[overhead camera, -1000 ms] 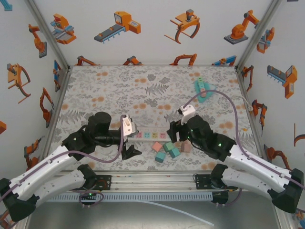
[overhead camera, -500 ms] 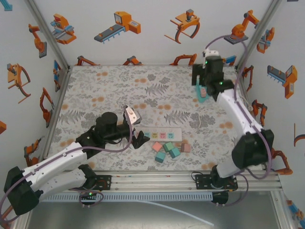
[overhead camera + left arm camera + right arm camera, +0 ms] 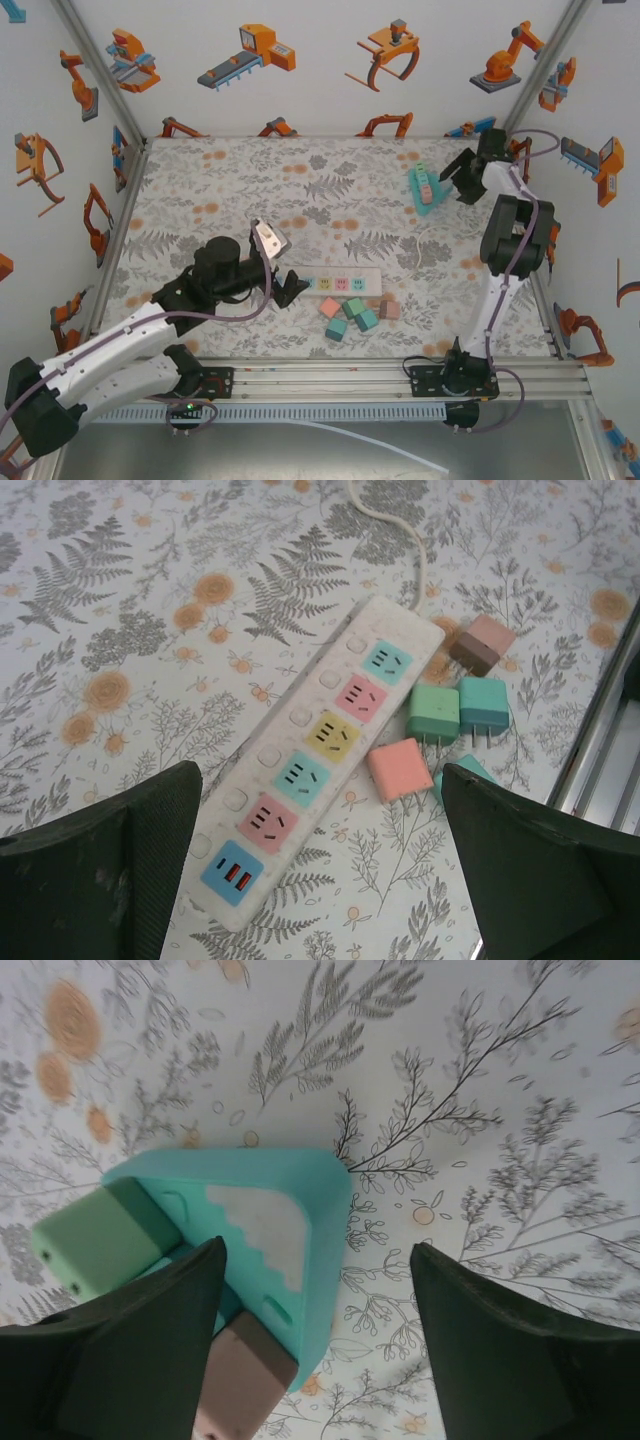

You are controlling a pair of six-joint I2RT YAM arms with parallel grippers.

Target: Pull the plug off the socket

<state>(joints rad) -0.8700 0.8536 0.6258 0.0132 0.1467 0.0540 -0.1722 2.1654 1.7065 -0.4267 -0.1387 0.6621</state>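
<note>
A teal socket block (image 3: 285, 1210) lies at the far right of the table, also seen from above (image 3: 427, 198). A green plug (image 3: 95, 1240) and a brown plug (image 3: 245, 1385) sit in it. My right gripper (image 3: 316, 1248) is open, and the block's end lies between its fingers without a grip; from above it hovers just right of the block (image 3: 460, 185). My left gripper (image 3: 320, 770) is open over the near end of a white power strip (image 3: 300, 740), whose coloured sockets are all empty. From above, the left gripper (image 3: 292, 290) is at the strip's left end (image 3: 340, 283).
Several loose plugs lie beside the white strip: pink (image 3: 398, 770), green (image 3: 432, 712), teal (image 3: 484, 702) and brown (image 3: 482, 643). The strip's white cable (image 3: 400, 525) runs away across the floral table. A metal rail (image 3: 600, 730) borders the near edge. The enclosure's right wall (image 3: 560, 200) stands close to the right arm.
The right arm swung from beside the white strip to the far right, by the teal socket block. The left gripper shifted toward the far side of the table.
</note>
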